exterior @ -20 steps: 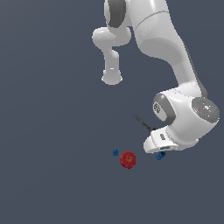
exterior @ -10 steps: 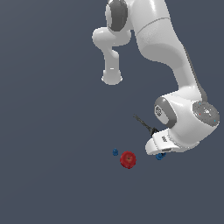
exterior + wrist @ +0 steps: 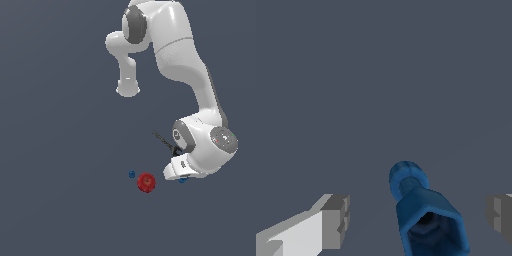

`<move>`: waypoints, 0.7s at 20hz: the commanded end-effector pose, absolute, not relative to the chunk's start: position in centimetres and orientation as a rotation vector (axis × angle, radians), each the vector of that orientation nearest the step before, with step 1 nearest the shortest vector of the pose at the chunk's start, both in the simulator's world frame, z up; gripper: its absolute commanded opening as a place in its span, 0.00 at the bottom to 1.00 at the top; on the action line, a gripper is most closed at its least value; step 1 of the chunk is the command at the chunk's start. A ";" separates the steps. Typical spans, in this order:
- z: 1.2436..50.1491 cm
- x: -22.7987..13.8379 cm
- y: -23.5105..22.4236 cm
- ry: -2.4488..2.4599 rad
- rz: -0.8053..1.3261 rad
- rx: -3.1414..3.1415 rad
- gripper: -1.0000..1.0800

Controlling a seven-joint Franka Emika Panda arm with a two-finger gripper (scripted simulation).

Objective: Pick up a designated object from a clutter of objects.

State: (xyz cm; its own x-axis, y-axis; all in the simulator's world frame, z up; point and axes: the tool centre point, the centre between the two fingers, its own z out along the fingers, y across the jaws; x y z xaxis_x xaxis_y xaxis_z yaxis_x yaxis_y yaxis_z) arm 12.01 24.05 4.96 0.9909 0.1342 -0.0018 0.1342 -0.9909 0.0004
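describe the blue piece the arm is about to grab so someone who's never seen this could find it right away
Start at the big white robot arm and follow it down to its end effector. The blue bolt-like piece lies between the open fingers, barely peeking out in the exterior view. Unlike the rounder blue dot beyond the red ball, it is elongated, with a round end and a wider hollow end.

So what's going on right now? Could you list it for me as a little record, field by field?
Arm: white, bent low over the dark floor
Tool: open, fingers either side of the blue bolt-like piece, not touching it
Blue bolt-like piece: lying between the fingers, mostly hidden under the arm in the exterior view
Red ball: beside the arm, apart
Small blue dot: beyond the ball
Black wrench: partly behind the arm
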 end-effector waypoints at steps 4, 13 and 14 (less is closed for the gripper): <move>4.2 12.2 24.1 0.211 0.000 3.134 0.96; 4.3 12.2 24.1 0.211 0.000 3.134 0.00; 4.3 12.2 24.1 0.211 0.000 3.134 0.00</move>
State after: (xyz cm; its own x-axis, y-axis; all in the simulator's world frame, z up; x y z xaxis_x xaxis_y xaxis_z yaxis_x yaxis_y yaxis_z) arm 12.16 24.13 4.25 0.9909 0.1342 -0.0005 0.1342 -0.9909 0.0002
